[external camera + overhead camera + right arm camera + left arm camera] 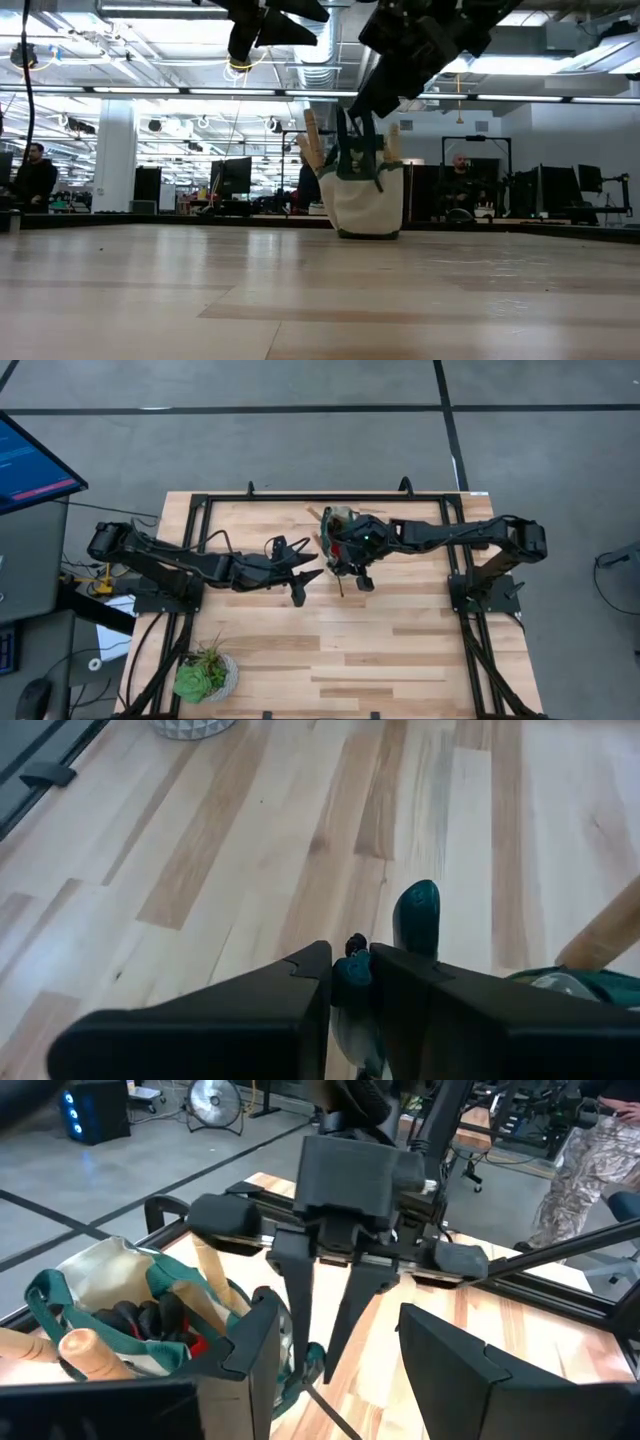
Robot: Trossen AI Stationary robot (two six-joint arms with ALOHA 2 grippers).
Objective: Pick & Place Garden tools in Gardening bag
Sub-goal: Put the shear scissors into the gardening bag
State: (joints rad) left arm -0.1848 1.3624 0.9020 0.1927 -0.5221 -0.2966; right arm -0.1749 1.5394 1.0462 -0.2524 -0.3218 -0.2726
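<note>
One gardening bag (366,195) on the table (400,650), upright, dark green with a cream body. One potted plant (205,675) stands at the near left corner, well apart from both arms. Two arms, two grippers.

Wooden handles standing out of the bag's mouth: three can be counted in the low view, two at one side (315,145) and one at the other (392,142), all pointing up and leaning slightly outward. The left wrist view shows pale handle ends (85,1352) at the bag's rim and another wooden handle (212,1275) rising behind the contents. The tool heads are hidden inside, so long axes run roughly vertical, heads down.

Bag contents seen from the left wrist: dark-handled pruning shears (150,1320) lying in the open mouth, with a small red item (197,1345) beside them. Nothing more can be made out deeper in.

Right gripper (350,970) sits directly over the bag's near edge, fingers pointing down, jaws pinched together on the green loop handle (416,915), whose fabric shows between and just ahead of the fingertips.

Left gripper (305,565) hovers beside the bag, jaws apart and holding nothing; the bag lies just ahead of them and to one side, the right gripper straight ahead.
</note>
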